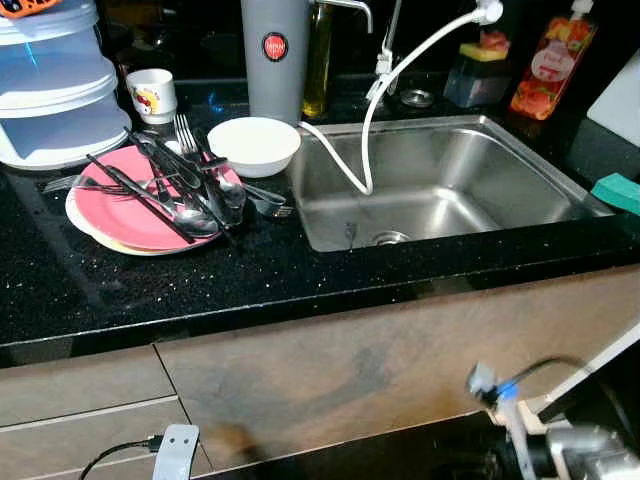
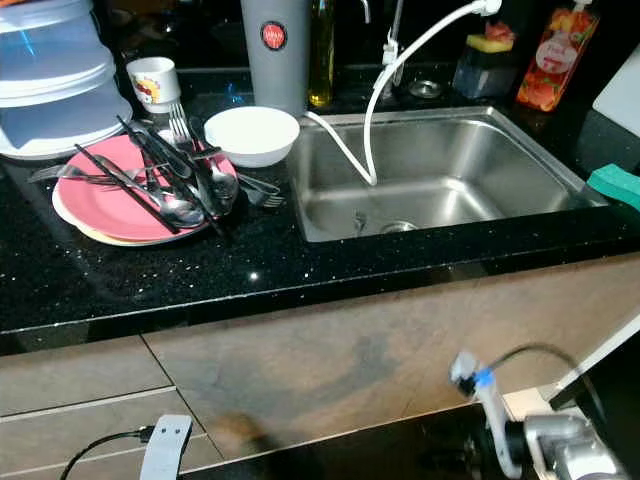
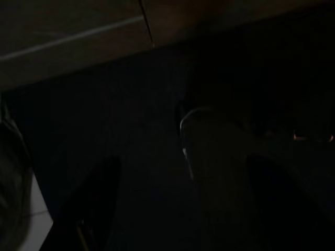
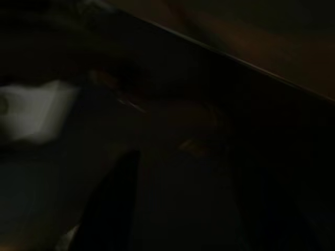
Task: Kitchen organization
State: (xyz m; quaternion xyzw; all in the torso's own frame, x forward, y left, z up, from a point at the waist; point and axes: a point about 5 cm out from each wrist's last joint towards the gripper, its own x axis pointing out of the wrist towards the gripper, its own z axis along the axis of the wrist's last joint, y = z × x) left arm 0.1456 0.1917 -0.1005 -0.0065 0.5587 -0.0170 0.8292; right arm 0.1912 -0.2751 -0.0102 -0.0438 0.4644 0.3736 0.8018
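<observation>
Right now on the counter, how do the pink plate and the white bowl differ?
The pink plate is flat and wide, while the white bowl is deep and narrower. The pink plate is loaded with cutlery and sits on another pale plate; the white bowl looks empty and rests directly on the black counter. The plate lies farther from the sink; the bowl sits at its edge. Both are round and upright.

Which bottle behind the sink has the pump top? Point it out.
The red bottle with fruit on its label, at the sink's far right corner. The yellowish oil bottle beside the grey canister shows none.
</observation>
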